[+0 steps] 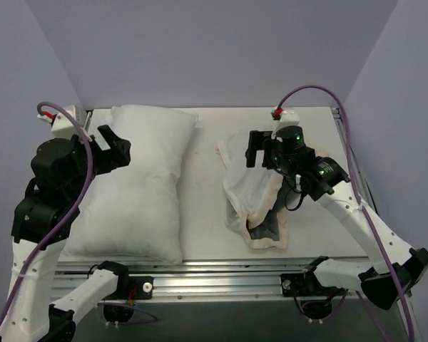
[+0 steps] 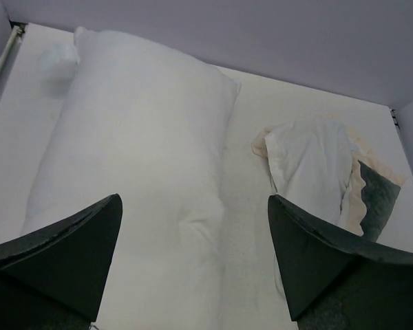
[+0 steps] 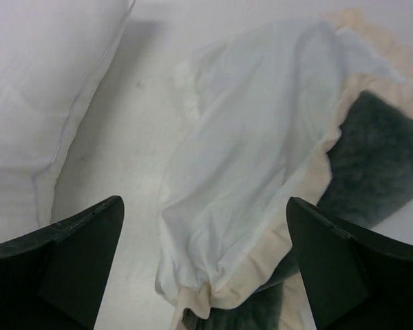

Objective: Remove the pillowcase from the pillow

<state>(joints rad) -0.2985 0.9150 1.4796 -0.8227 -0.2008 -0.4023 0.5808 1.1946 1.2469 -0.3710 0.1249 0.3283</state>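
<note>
Since the pillowcase [image 1: 248,198] lies crumpled apart from the bare pillow [image 1: 139,178], my jaws both gape empty; removal looks finished.

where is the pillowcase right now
In the top view the pillowcase lies crumpled on the right half of the table, apart from the pillow on the left, just under the open right gripper.
</note>
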